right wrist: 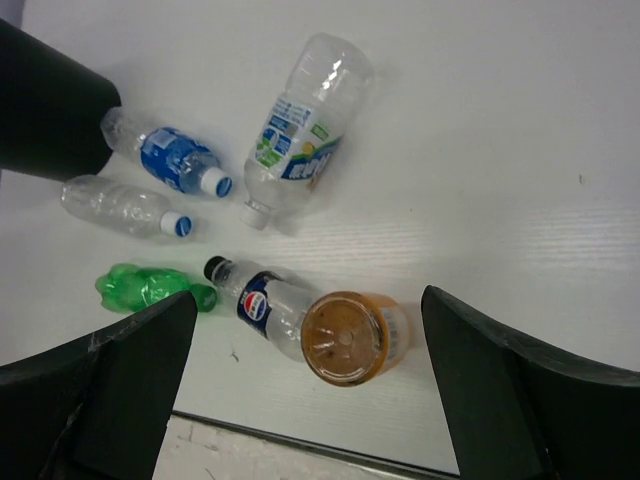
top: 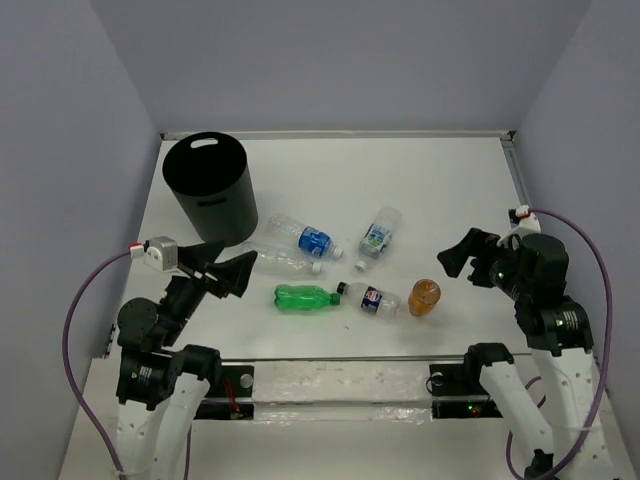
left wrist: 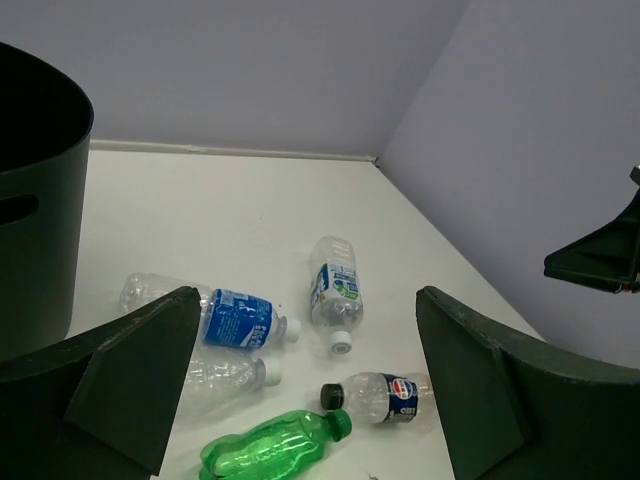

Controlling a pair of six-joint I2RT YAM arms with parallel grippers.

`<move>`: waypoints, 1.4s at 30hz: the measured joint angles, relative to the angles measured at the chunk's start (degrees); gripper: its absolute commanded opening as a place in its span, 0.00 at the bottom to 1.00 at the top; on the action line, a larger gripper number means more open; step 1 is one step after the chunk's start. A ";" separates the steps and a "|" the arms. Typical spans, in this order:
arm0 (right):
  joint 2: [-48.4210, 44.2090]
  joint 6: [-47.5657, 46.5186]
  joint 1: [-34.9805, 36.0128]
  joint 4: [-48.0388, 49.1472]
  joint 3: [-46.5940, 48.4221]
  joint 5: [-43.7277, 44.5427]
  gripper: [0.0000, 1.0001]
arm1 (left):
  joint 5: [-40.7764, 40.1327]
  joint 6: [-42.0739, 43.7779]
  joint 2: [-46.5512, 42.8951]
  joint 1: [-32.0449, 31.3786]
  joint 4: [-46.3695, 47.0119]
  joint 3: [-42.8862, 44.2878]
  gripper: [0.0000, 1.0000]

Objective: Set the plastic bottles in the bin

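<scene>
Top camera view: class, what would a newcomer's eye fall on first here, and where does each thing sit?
The tall black bin stands at the far left corner of the table. Six bottles are scattered mid-table, the green bottle and orange bottle standing out in the near row. The left gripper and right gripper hang open, empty, either side.

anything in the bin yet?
Nothing visible in the bin. The top view shows only its dark interior, and the floor is too black to read. All six bottles are outside it.
</scene>
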 measured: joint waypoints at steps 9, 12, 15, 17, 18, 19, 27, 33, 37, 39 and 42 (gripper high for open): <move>5.11 -0.66 0.00 -4.07 1.88 0.48 1.00 | 0.31 0.02 -1.09 0.02 0.26 0.00 0.99; 7.23 -1.68 0.00 -4.44 1.95 1.25 1.00 | 0.31 0.02 -1.38 0.00 0.33 0.00 0.99; 9.84 -2.27 1.62 -5.38 2.47 3.10 1.00 | 0.31 0.02 -1.40 -0.13 0.33 0.00 0.99; 11.91 -2.19 4.96 -5.40 2.86 5.03 1.00 | 0.31 0.02 -1.42 -0.22 0.35 0.00 0.99; 12.37 -2.01 6.23 -5.40 2.86 5.79 1.00 | 0.28 0.02 -1.49 -0.28 0.35 0.00 0.99; 13.94 -1.51 9.88 -5.53 2.86 7.72 1.00 | 0.28 0.02 -1.60 -0.39 0.33 0.00 0.99; 24.37 3.65 29.05 -7.76 5.01 20.85 1.00 | 0.24 0.02 -2.08 -0.63 0.48 0.00 0.99; 26.67 9.90 33.40 -12.68 7.02 30.88 1.00 | 0.20 0.02 -2.45 -1.03 0.46 0.00 0.99; 28.76 12.98 35.34 -15.26 7.23 34.40 1.00 | 0.04 0.02 -3.13 -1.36 0.48 0.00 0.99; 29.53 13.81 35.36 -15.61 7.06 34.88 1.00 | -0.20 0.02 -3.39 -1.42 0.48 0.00 0.99; 29.40 15.02 35.34 -15.52 5.60 35.67 1.00 | -0.68 0.02 -3.63 -1.66 0.39 0.00 0.99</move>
